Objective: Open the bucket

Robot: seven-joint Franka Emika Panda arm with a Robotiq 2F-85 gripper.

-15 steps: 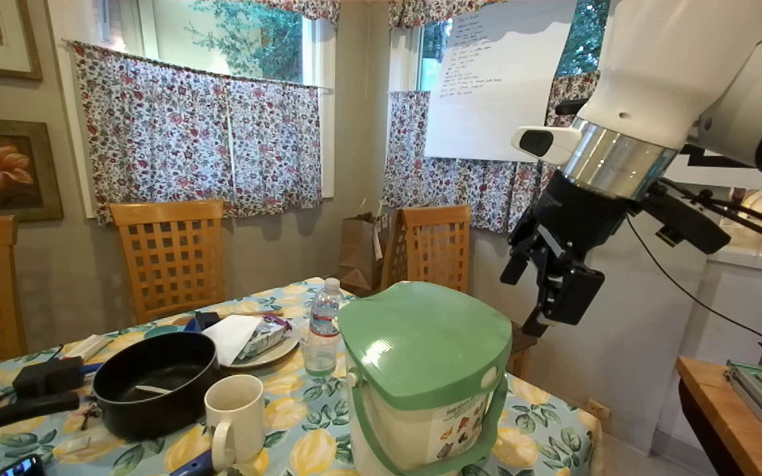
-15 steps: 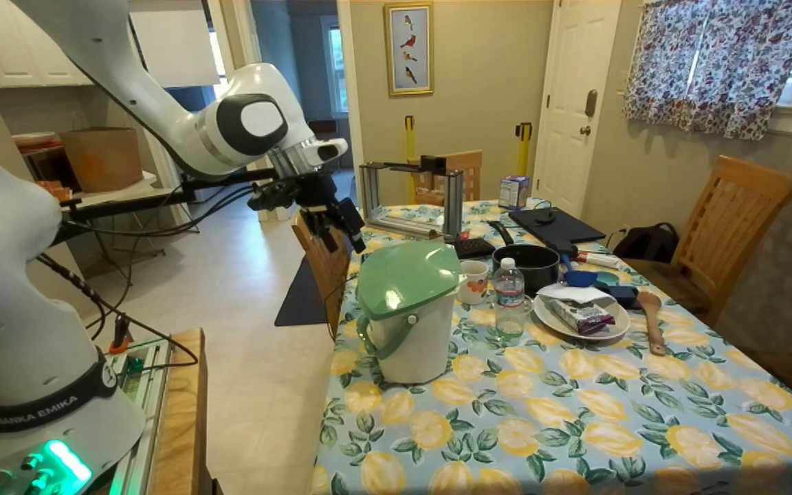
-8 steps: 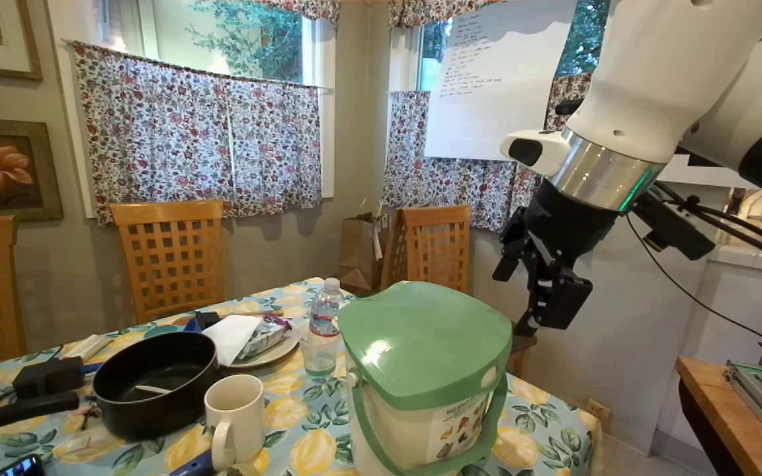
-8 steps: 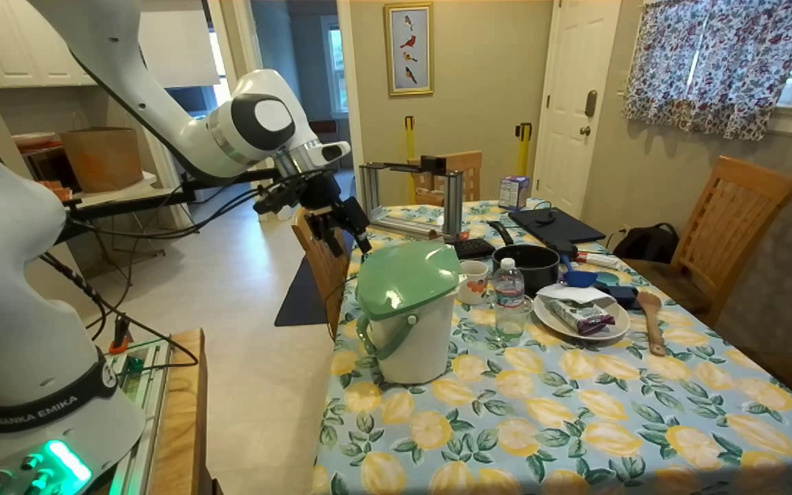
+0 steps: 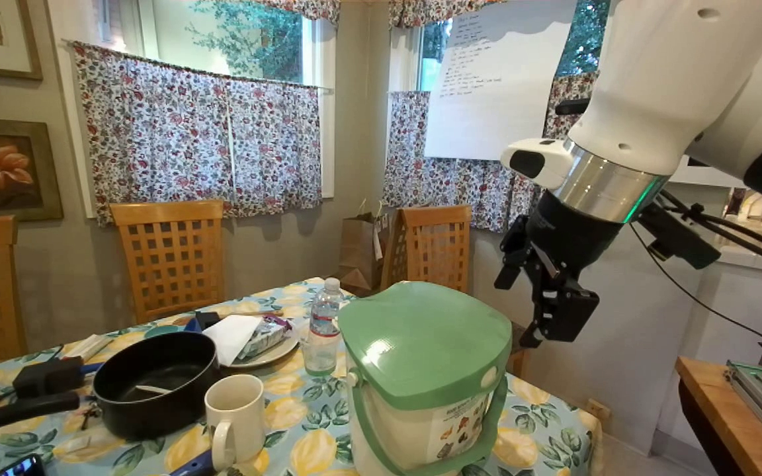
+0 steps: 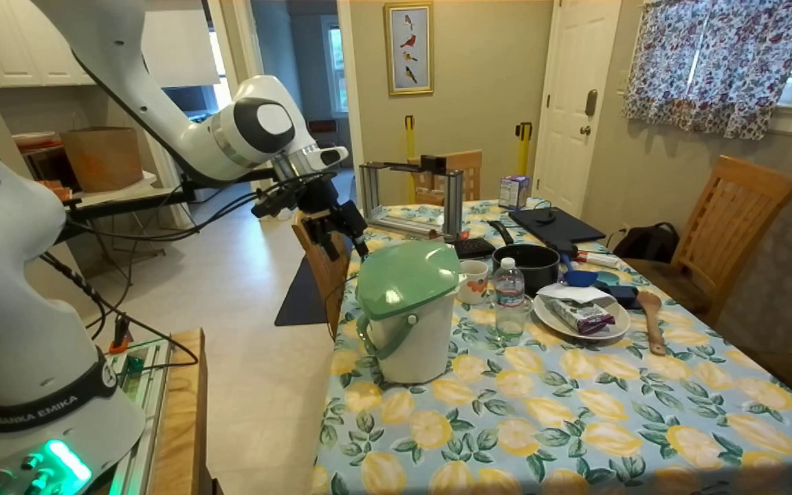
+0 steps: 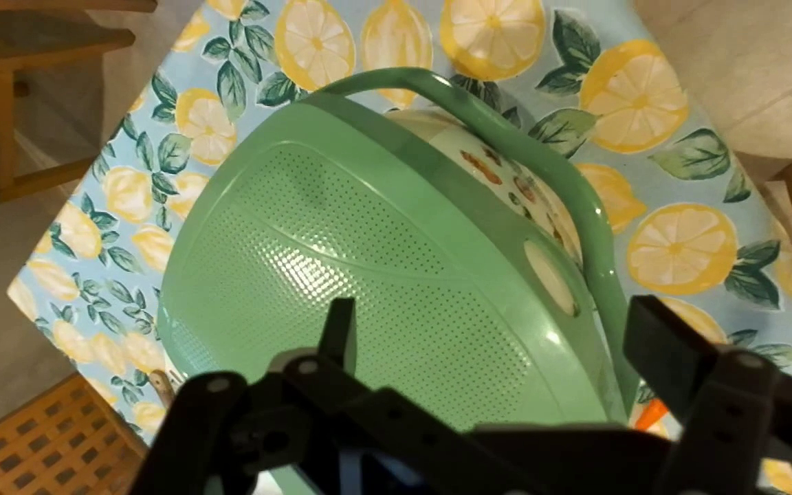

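The bucket (image 5: 391, 430) stands upright on the tablecloth, cream-white with its green lid (image 5: 421, 344) down. A green handle (image 7: 575, 185) hangs along the front side, and a pale oval (image 7: 551, 278) marks the lid's edge. In an exterior view my gripper (image 5: 518, 307) hangs just right of the lid, tilted down, with a visible gap to it. My gripper (image 6: 348, 251) also shows in an exterior view at the lid's upper left. From the wrist, the gripper (image 7: 489, 309) is spread wide: one finger overlaps the lid, the other lies past the handle. It grips nothing.
A water bottle (image 5: 323, 324), a white mug (image 5: 247, 423) and a black pan (image 5: 156, 420) stand near the bucket. A plate (image 6: 554, 323) holds a packet. A metal frame (image 6: 452, 206) rises at the table's far end; a wooden chair (image 6: 320, 268) is beside the table near my gripper.
My gripper first shifts slightly toward the bucket, then sinks a little and drifts slightly back. Its fingers stay spread. Bucket and lid have not moved.
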